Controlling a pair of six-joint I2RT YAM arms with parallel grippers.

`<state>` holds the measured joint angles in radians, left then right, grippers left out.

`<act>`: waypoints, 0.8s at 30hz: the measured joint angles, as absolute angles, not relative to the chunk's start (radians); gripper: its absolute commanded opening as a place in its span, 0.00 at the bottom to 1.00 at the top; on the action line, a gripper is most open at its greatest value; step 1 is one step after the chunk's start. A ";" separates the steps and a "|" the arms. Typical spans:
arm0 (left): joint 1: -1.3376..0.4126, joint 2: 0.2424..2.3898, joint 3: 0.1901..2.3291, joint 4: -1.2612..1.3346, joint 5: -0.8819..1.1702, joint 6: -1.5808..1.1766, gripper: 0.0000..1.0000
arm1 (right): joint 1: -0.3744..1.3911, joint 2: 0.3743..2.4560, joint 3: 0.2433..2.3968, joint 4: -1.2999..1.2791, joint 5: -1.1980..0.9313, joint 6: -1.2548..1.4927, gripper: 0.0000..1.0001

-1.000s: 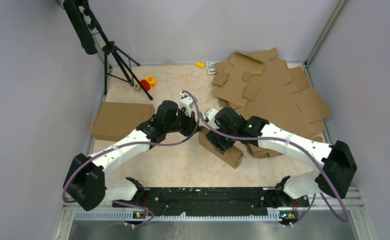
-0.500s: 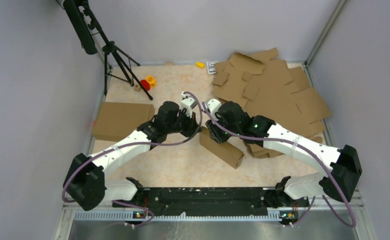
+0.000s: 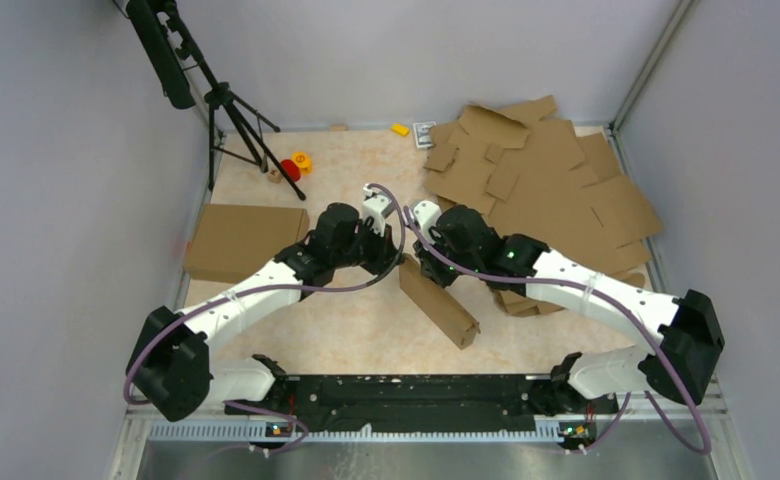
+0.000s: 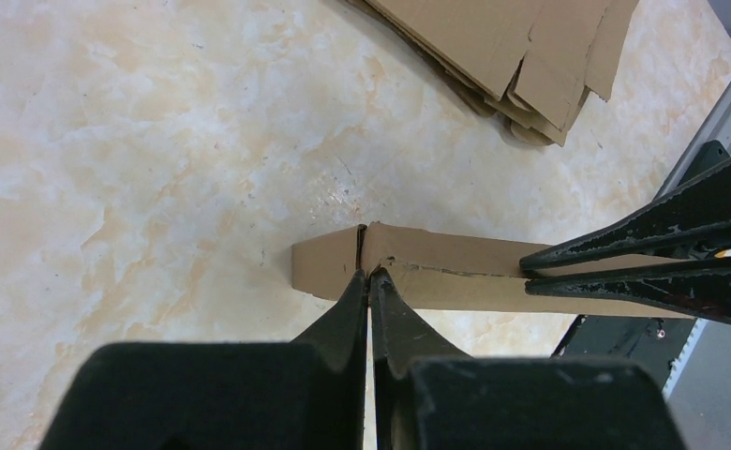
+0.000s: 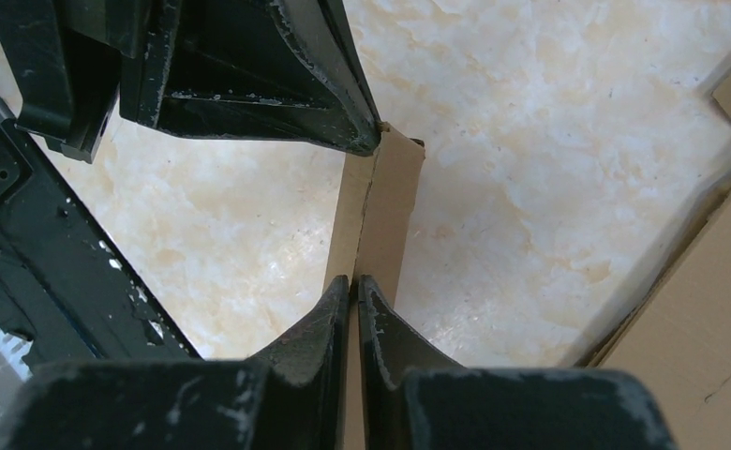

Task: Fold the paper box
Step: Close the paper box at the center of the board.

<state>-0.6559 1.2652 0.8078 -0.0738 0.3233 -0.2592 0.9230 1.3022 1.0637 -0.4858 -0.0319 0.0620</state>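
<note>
Just past the arm bases, the paper box [image 3: 441, 305] is held slantwise above the marbled table [image 3: 346, 330], its near end pointing towards the right base and its far end tucked under the two wrists. It looks like a narrow long box rather than a flat strip. The left gripper [image 4: 369, 279] has its jaws pressed fully together, tips planted on the top edge right at a seam near the box's end; I cannot tell whether any sliver of card sits between them. The right gripper [image 5: 352, 284] is nipped down to a thin slit over the same top edge a little further along, apparently pinching the wall. If the step is creasing or tucking this wall, I reckon the left tips should stay put as an anchor at the seam while the right hand draws the card over slowly, in line with the score. Any twist would buckle the corrugation or swing the whole box. Beyond it, a flat brown cardboard box [image 3: 244, 240] rests at the left and a heap of cardboard blanks [image 3: 556, 190] on the right. A tripod [image 3: 234, 115] stands in the far left corner.
</note>
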 measured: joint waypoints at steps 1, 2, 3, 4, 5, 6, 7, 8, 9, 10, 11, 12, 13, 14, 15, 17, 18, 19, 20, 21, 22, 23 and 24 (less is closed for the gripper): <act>-0.656 1.265 0.808 -0.073 0.323 -0.259 0.00 | 0.923 1.302 1.061 -0.482 -0.033 0.062 0.02; -0.656 1.265 0.808 -0.073 0.323 -0.259 0.00 | 0.923 1.302 1.060 -0.481 -0.035 0.061 0.02; -0.657 1.265 0.807 -0.073 0.323 -0.259 0.00 | 0.923 1.302 1.060 -0.480 -0.036 0.060 0.01; -0.657 1.265 0.807 -0.072 0.322 -0.259 0.00 | 0.923 1.302 1.060 -0.480 -0.036 0.060 0.01; -0.657 1.265 0.807 -0.072 0.322 -0.260 0.00 | 0.923 1.302 1.060 -0.480 -0.037 0.059 0.01; -0.657 1.265 0.806 -0.070 0.321 -0.260 0.00 | 0.923 1.302 1.060 -0.480 -0.038 0.058 0.01; -0.657 1.265 0.805 -0.067 0.320 -0.260 0.01 | 0.923 1.302 1.060 -0.480 -0.038 0.056 0.01; -0.657 1.265 0.803 -0.065 0.320 -0.260 0.03 | 0.923 1.302 1.058 -0.479 -0.039 0.056 0.01; -0.657 1.265 0.802 -0.061 0.320 -0.260 0.05 | 0.923 1.302 1.056 -0.478 -0.039 0.055 0.01; -0.657 1.265 0.801 -0.060 0.319 -0.261 0.08 | 0.923 1.302 1.054 -0.475 -0.040 0.055 0.01; -0.657 1.265 0.801 -0.059 0.319 -0.263 0.10 | 0.923 1.302 1.054 -0.474 -0.042 0.054 0.01; -0.657 1.265 0.801 -0.059 0.319 -0.264 0.12 | 0.923 1.302 1.054 -0.474 -0.042 0.053 0.01; -0.658 1.264 0.801 -0.058 0.319 -0.265 0.13 | 0.923 1.302 1.054 -0.474 -0.043 0.053 0.01; -0.658 1.263 0.800 -0.058 0.319 -0.265 0.15 | 0.923 1.302 1.053 -0.474 -0.044 0.052 0.01; -0.658 1.261 0.798 -0.057 0.320 -0.267 0.16 | 0.923 1.302 1.053 -0.474 -0.044 0.052 0.01; -0.660 1.258 0.796 -0.056 0.320 -0.268 0.18 | 0.923 1.302 1.053 -0.473 -0.047 0.052 0.01; -0.661 1.257 0.796 -0.056 0.319 -0.269 0.19 | 0.923 1.302 1.052 -0.472 -0.048 0.052 0.01; -0.661 1.256 0.795 -0.056 0.319 -0.269 0.21 | 0.923 1.302 1.049 -0.468 -0.050 0.052 0.01; -0.661 1.254 0.794 -0.056 0.320 -0.270 0.23 | 0.923 1.302 1.046 -0.465 -0.052 0.052 0.01; -0.661 1.251 0.792 -0.055 0.320 -0.271 0.25 | 0.923 1.302 1.044 -0.462 -0.054 0.052 0.01; -0.662 1.250 0.791 -0.055 0.320 -0.272 0.27 | 0.923 1.302 1.041 -0.458 -0.055 0.052 0.01; -0.662 1.246 0.790 -0.056 0.320 -0.273 0.30 | 0.923 1.302 1.041 -0.457 -0.057 0.052 0.01; -0.662 1.242 0.788 -0.057 0.320 -0.273 0.33 | 0.923 1.302 1.041 -0.456 -0.057 0.052 0.01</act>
